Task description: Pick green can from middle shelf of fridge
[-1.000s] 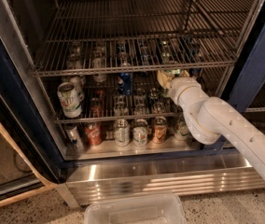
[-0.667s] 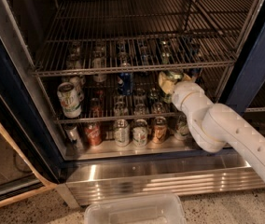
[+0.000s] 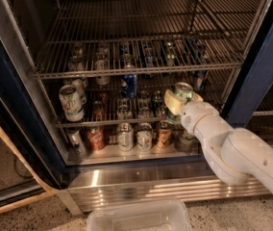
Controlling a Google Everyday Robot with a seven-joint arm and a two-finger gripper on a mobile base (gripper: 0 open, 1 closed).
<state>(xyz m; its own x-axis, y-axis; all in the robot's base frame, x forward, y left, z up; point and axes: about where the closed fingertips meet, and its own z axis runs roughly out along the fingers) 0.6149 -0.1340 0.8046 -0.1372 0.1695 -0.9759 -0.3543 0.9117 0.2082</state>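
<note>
Apparently the gripper (image 3: 180, 99) jaws pinch the green can (image 3: 183, 91), held upright near the right end of the middle shelf (image 3: 103, 124) in the fridge (image 3: 266, 66), keeping it apart from the neighbouring cans (image 3: 160, 110).

gripper (image 3: 179, 100) wrapped round the green can (image 3: 184, 93) right of the blue can (image 3: 129, 85), low dark cans (image 3: 143, 102) crowding the gap between, upper rack rail (image 3: 127, 71) tight above the blue can, white can (image 3: 71, 102) off to its left, front side open

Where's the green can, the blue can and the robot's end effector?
green can (image 3: 183, 88), camera view, its silver top
blue can (image 3: 129, 84), camera view, its side
end effector (image 3: 178, 99), camera view, its tip at the green can
</note>
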